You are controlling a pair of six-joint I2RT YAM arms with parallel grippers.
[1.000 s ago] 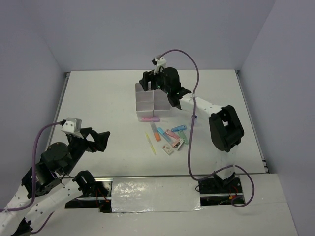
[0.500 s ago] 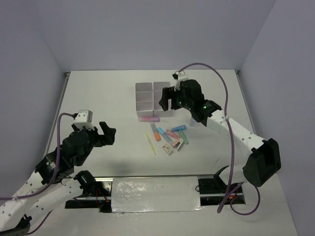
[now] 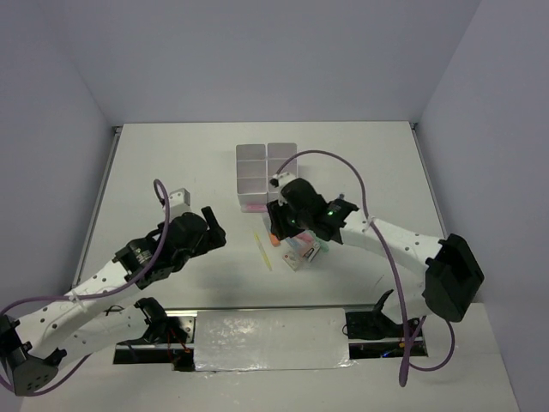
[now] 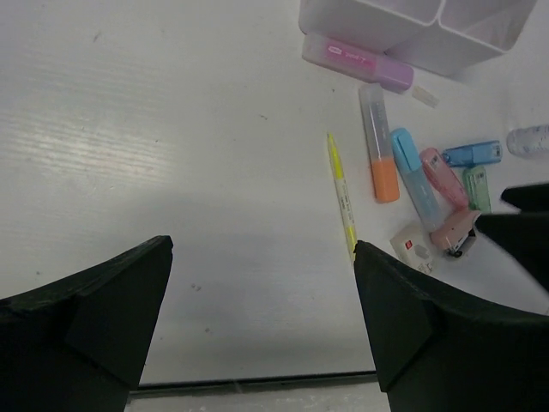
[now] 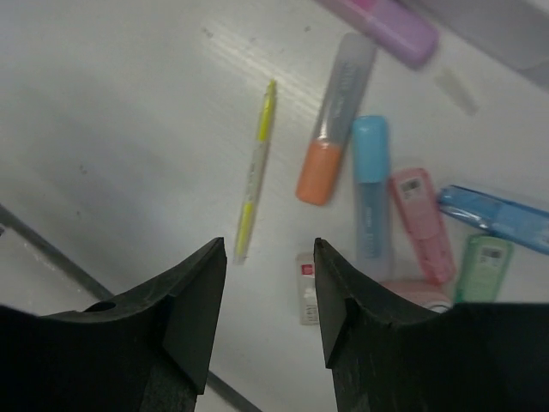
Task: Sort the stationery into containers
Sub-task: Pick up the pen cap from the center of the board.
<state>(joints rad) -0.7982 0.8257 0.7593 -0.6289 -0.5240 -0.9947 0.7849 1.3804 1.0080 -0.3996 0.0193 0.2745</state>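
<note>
The white six-compartment container [image 3: 266,170] stands at the table's far middle. In front of it lie a pink-purple marker [image 3: 260,207], a thin yellow pen [image 3: 262,249] and a cluster of pastel pieces. The right wrist view shows the yellow pen [image 5: 256,172], an orange-capped marker [image 5: 334,120], a blue marker [image 5: 371,197], a pink piece [image 5: 420,223], a green piece [image 5: 479,266] and a small white eraser [image 5: 307,300]. My right gripper [image 3: 277,223] [image 5: 268,249] hovers open and empty above this cluster. My left gripper [image 3: 213,227] [image 4: 262,249] is open and empty, left of the yellow pen [image 4: 341,193].
The left wrist view shows the container's corner [image 4: 403,26], the pink-purple marker [image 4: 356,62], a blue piece [image 4: 472,154] and a clear bottle [image 4: 529,139] at the right edge. The table's front edge [image 4: 257,382] runs just under my left fingers.
My right arm has swung from over the container back to above the stationery cluster. My left arm has reached forward and right toward the table's middle.
</note>
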